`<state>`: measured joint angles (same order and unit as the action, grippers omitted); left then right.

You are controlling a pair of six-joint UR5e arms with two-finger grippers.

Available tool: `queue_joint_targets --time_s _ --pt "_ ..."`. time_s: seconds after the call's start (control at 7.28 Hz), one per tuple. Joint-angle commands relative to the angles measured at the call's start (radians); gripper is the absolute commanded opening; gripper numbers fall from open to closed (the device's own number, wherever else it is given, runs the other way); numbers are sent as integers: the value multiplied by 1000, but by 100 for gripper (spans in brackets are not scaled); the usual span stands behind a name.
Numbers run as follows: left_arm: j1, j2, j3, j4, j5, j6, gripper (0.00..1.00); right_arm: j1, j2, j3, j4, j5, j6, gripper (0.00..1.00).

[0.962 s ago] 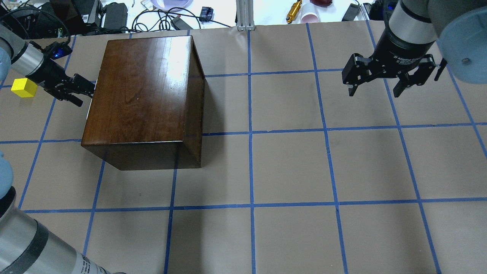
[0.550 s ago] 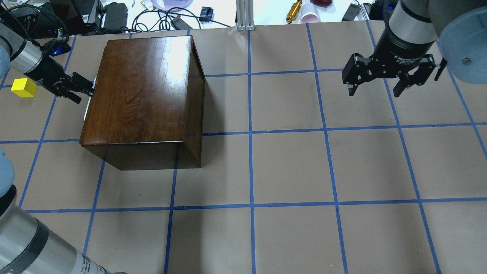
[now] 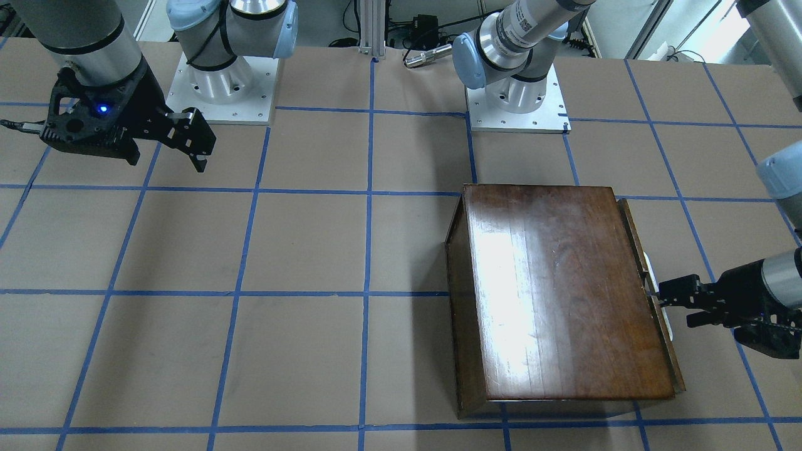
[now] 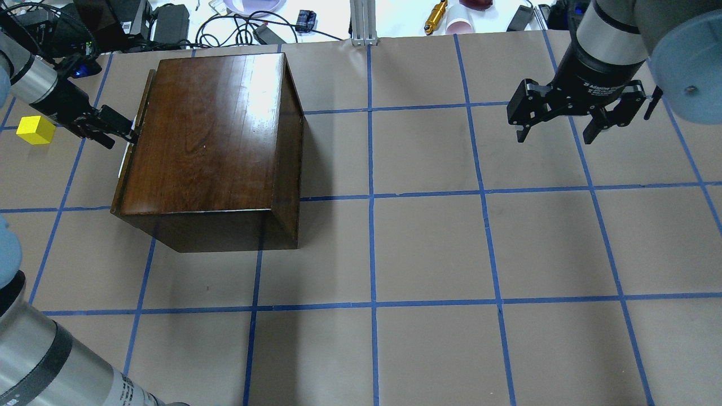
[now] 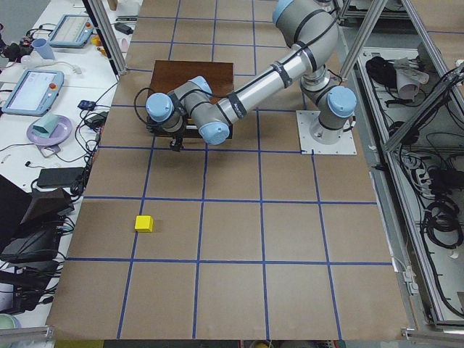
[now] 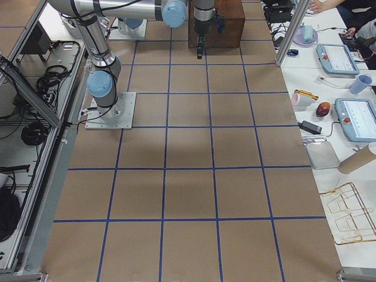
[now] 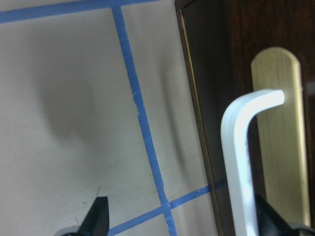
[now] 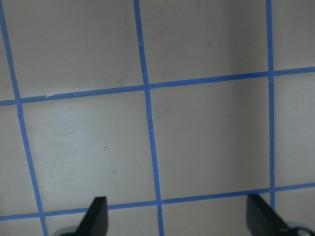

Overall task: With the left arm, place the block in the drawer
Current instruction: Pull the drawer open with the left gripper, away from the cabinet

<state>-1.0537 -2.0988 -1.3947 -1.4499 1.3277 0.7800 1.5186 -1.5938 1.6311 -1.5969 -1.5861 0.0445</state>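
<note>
Left gripper (image 7: 184, 219), jaws spread, white handle (image 7: 241, 147) just inside one fingertip (image 7: 268, 219), drawer (image 7: 211, 98) barely ajar on brown box (image 4: 214, 129), yellow block (image 4: 35, 129) on table (image 4: 428, 248) at gripper's nine o'clock, right gripper (image 4: 555, 138) splayed far at three o'clock, its lettering blurred

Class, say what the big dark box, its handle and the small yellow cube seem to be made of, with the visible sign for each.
Box: probably varnished wood; grain streaks and bright glare on top.
Handle: pale smooth bent bar, metal or plastic, on a brass-looking plate.
Cube: matt yellow, plain faces; wood, plastic or foam cannot be told.
</note>
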Motion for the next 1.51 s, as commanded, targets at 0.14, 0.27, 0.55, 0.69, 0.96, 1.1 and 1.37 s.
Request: queue_joint_targets --time_s 0.14,0.27,0.55,0.69,0.96,1.1,1.37 --pt "34 -15 10 -10 -4 33 100 0 0 0 0 0 0 100" --pt "38 -18 22 -13 -2 39 100 0 0 0 0 0 0 100" --pt "38 -29 57 -32 -1 51 100 0 0 0 0 0 0 100" --pt "40 -36 75 -33 1 68 100 0 0 0 0 0 0 100" --pt "40 -47 88 -38 2 88 100 0 0 0 0 0 0 100" --pt "41 -53 98 -40 7 90 100 0 0 0 0 0 0 100" --pt "43 -64 117 -40 19 117 99 0 0 0 0 0 0 100"
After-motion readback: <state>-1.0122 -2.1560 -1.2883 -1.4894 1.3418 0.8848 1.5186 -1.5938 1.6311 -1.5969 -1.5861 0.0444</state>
